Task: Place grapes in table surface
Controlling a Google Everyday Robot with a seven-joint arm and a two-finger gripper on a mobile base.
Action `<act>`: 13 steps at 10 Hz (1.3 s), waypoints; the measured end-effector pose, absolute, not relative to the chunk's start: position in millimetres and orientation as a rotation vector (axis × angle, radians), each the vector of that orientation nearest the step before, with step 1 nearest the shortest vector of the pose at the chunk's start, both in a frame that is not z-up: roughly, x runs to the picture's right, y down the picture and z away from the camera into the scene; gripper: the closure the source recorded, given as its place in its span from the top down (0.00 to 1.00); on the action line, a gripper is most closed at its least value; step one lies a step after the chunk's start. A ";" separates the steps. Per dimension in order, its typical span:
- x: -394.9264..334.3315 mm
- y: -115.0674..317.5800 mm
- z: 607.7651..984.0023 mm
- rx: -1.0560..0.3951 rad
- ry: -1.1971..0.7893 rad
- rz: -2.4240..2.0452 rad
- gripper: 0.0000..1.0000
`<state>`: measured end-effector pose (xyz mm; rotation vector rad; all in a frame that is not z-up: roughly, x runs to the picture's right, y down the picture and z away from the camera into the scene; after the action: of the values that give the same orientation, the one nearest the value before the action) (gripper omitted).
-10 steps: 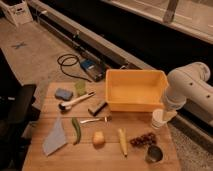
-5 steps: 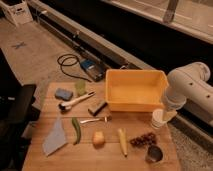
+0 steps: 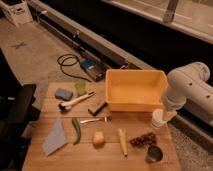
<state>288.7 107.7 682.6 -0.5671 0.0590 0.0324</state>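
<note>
Dark metal cup (image 3: 154, 154) sits nearest me, at the front right corner of the table (image 3: 75, 162). Just behind it the grapes (image 3: 143, 139) lie on the bare wood, beside a yellow corn-like piece (image 3: 122, 141). Further back, the hand (image 3: 159, 119) hangs at the right edge, apart from the grapes; I cannot tell whether it is spread or pressed together. Beyond it stands the yellow bin (image 3: 135, 90).
</note>
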 end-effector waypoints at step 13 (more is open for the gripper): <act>221.5 177.3 715.4 -0.788 -0.068 -0.066 0.65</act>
<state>221.5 177.3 715.4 -0.7881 -0.0679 -0.0659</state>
